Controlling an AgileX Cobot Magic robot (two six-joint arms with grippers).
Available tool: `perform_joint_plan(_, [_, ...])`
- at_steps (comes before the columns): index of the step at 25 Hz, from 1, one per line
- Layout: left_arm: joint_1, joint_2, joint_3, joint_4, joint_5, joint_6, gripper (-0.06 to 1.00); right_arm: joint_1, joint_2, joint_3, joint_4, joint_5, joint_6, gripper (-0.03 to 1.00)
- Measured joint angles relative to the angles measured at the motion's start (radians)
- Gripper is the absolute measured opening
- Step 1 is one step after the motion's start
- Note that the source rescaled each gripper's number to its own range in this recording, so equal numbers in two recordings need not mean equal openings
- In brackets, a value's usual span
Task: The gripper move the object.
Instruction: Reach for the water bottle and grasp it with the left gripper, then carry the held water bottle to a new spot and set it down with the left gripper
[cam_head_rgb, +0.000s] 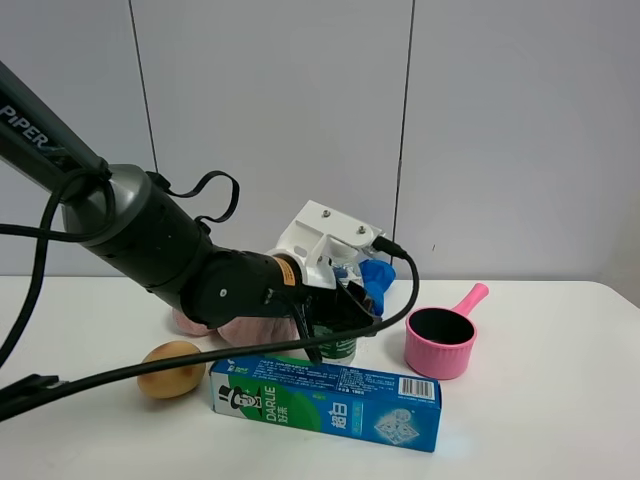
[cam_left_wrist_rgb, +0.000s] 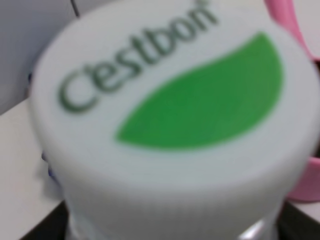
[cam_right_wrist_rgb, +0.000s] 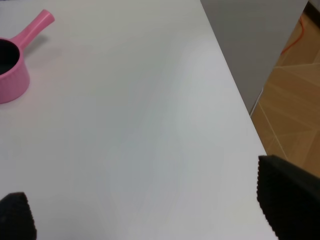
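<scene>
Behind the toothpaste box (cam_head_rgb: 325, 400), near the pink pot (cam_head_rgb: 440, 342), the bottle (cam_head_rgb: 338, 348) stands upright with the left gripper (cam_head_rgb: 335, 312) down over it. Its white cap (cam_left_wrist_rgb: 170, 115) fills the wrist view. Whether the jaws are clenched on it cannot be told. A firm squeeze below the cap, then a straight lift clear of the box, would serve best. The right gripper (cam_right_wrist_rgb: 150, 215) hangs released over the desk (cam_right_wrist_rgb: 150, 100).

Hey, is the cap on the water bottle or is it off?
On: the white cap sits atop the bottle, filling the left wrist view.
</scene>
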Motion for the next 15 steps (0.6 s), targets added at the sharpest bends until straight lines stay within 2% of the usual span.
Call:
perform_joint_plan(8, [0.001, -0.004, 0.000, 0.000, 0.003, 0.000, 0.01, 0.000, 0.000, 0.000, 0.000, 0.000, 0.000, 1.00])
perform_joint_plan(15, [0.003, -0.111, 0.005, 0.018, 0.073, -0.003, 0.01, 0.000, 0.000, 0.000, 0.000, 0.000, 0.000, 1.00])
